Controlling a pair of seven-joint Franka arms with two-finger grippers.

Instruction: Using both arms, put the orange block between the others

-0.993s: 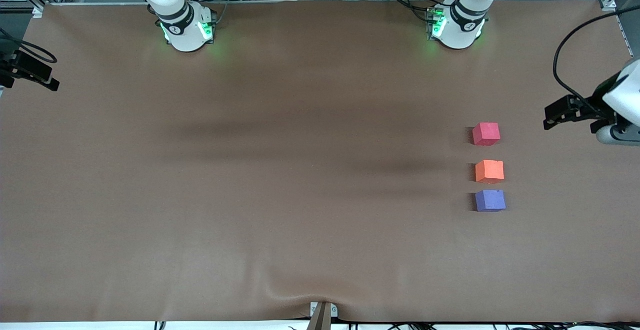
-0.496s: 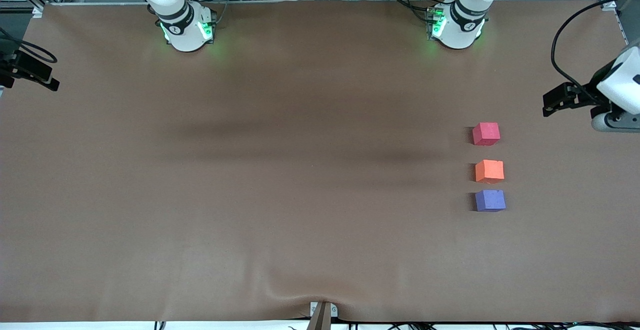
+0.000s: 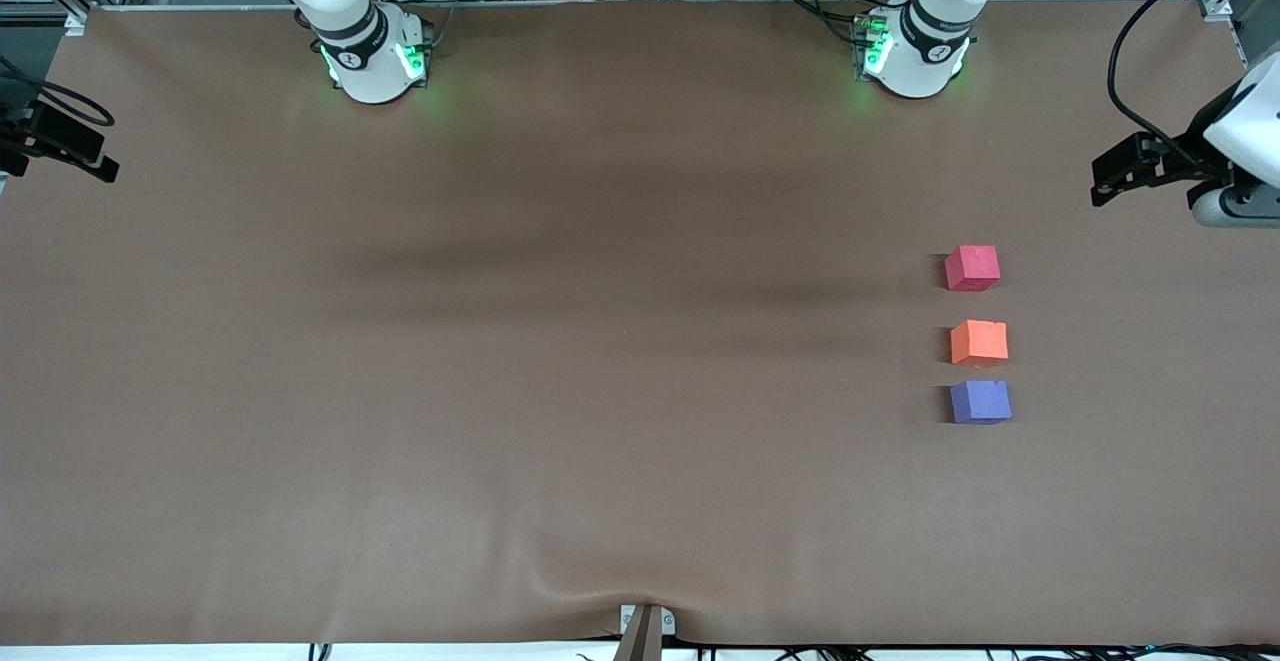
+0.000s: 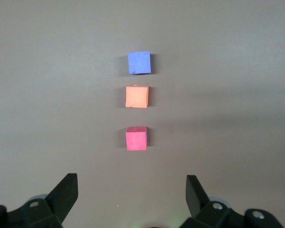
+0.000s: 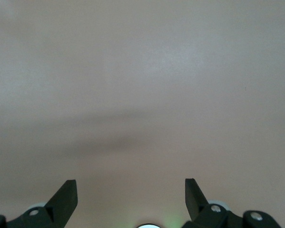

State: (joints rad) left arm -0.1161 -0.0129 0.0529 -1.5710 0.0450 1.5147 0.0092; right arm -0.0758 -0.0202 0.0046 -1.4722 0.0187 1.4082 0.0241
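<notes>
The left pincer (image 4: 132,190) hangs wide and empty over the counter (image 3: 600,341) edge; the right pincer (image 5: 131,190), also wide, waits. The orange block (image 3: 978,342) already sits between red-pink cube (image 3: 972,268) and purple-blue cube (image 3: 980,402) — placement looks done, leaving only parking the arms.

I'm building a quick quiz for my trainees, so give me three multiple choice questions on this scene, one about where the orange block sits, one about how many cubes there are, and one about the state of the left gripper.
1. Where is the orange block?
A. between the red-pink cube and the purple-blue cube
B. on top of a cube
C. in a gripper

2. How many cubes lie on the table?
A. two
B. three
C. five

3. What state is the left gripper in?
A. shut on a cube
B. open and empty
C. shut on nothing

Answers: 1 A, it lies in line between them. 2 B, one of each colour. 3 B, its fingers stand wide apart with bare table between.
</notes>
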